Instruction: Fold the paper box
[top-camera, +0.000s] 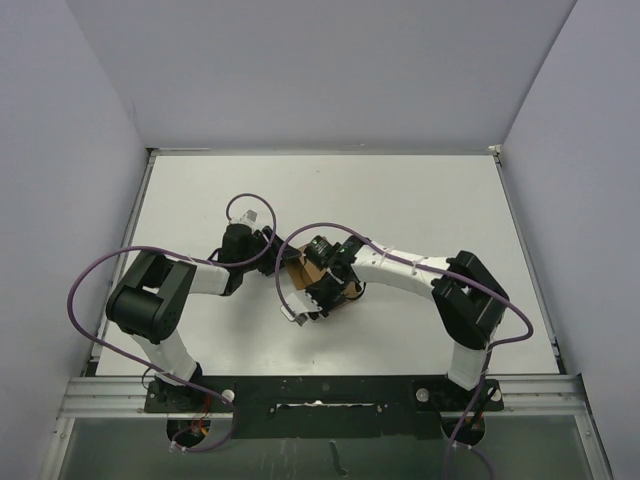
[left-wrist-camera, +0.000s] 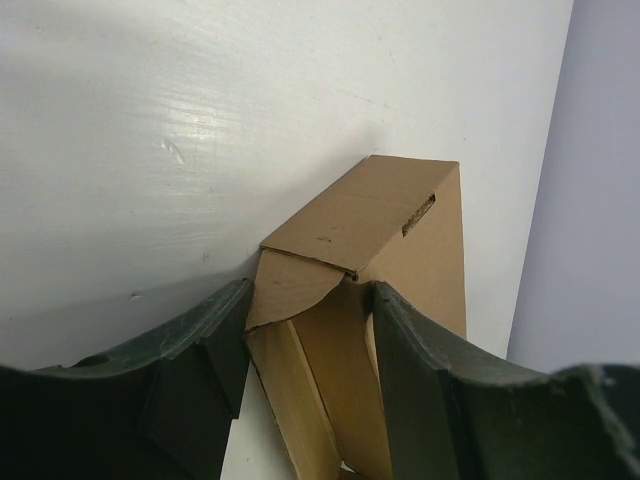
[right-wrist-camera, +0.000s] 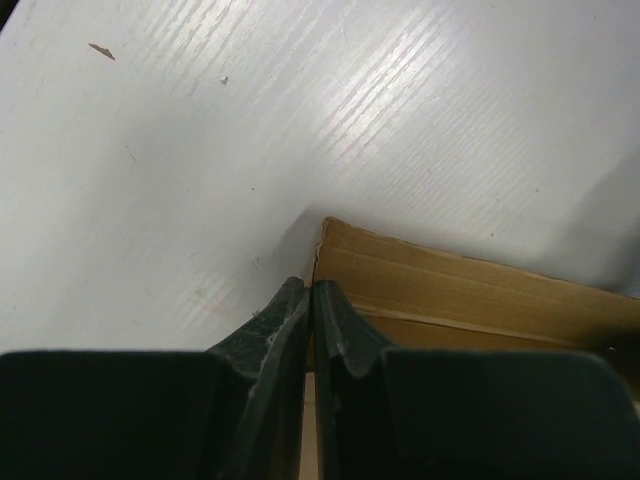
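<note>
The paper box (top-camera: 313, 270) is brown cardboard, partly folded, in the middle of the white table between both arms, which hide most of it. In the left wrist view the box (left-wrist-camera: 380, 215) shows a raised panel with a slit and a curved flap. My left gripper (left-wrist-camera: 310, 300) straddles a folded wall, both fingers touching cardboard; from above it (top-camera: 282, 252) is at the box's left end. My right gripper (right-wrist-camera: 312, 292) is shut, pinching the thin edge of a box wall (right-wrist-camera: 450, 290); from above it (top-camera: 322, 293) is at the box's near side.
The white table (top-camera: 420, 200) is ringed by grey walls at the back and sides. A purple cable (top-camera: 100, 270) loops from the left arm; another crosses above the box. A metal rail (top-camera: 320, 390) runs along the near edge.
</note>
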